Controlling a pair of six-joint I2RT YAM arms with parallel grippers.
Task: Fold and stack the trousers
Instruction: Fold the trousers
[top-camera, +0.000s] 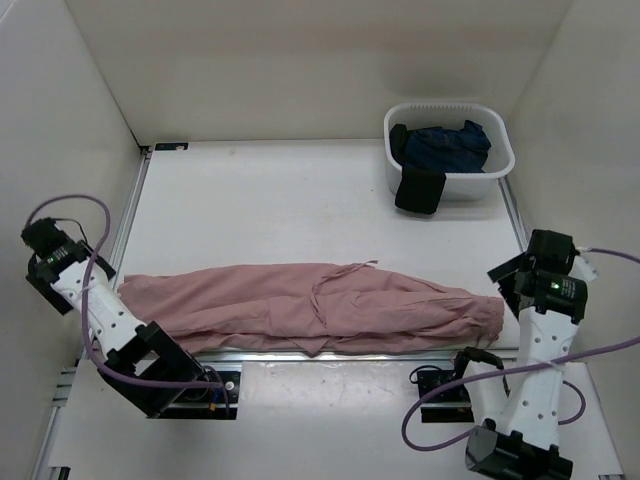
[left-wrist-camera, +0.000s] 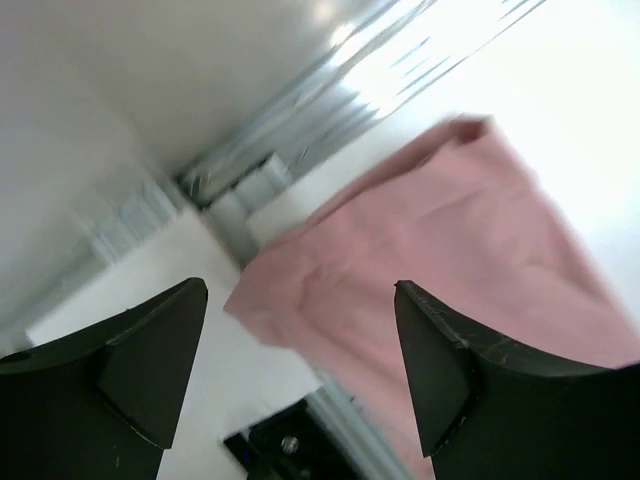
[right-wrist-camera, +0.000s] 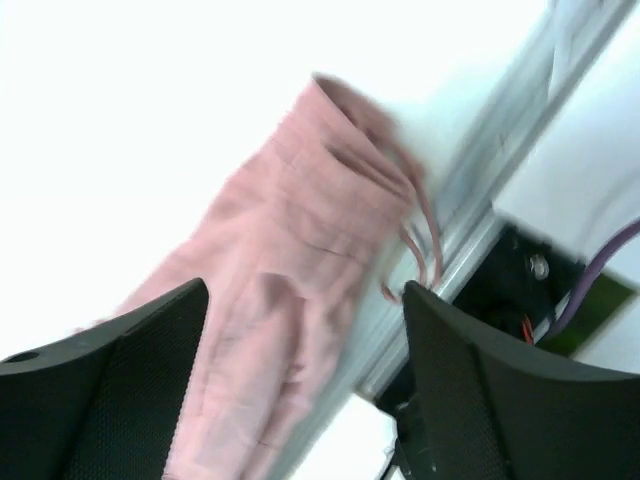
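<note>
Table (top-camera: 300, 200): white, walled at back and sides.
Trousers (top-camera: 310, 308): laid as one long band, left to right, along the near table edge; apparently folded once lengthwise.
Basket (top-camera: 498, 172): far right corner; holds a dark navy garment (top-camera: 450, 145), with a black cloth (top-camera: 418, 190) draped over the rim.
Left gripper (left-wrist-camera: 300, 300): jaws apart, empty, above the band's left end.
Right gripper (right-wrist-camera: 305, 295): jaws apart, empty, above the right end.
Drawstrings (right-wrist-camera: 420, 240): trailing toward the rail.
Step in hand, by judgement: positioning for the crosswise fold.
Next: lower, pinch both ends, align edges.
</note>
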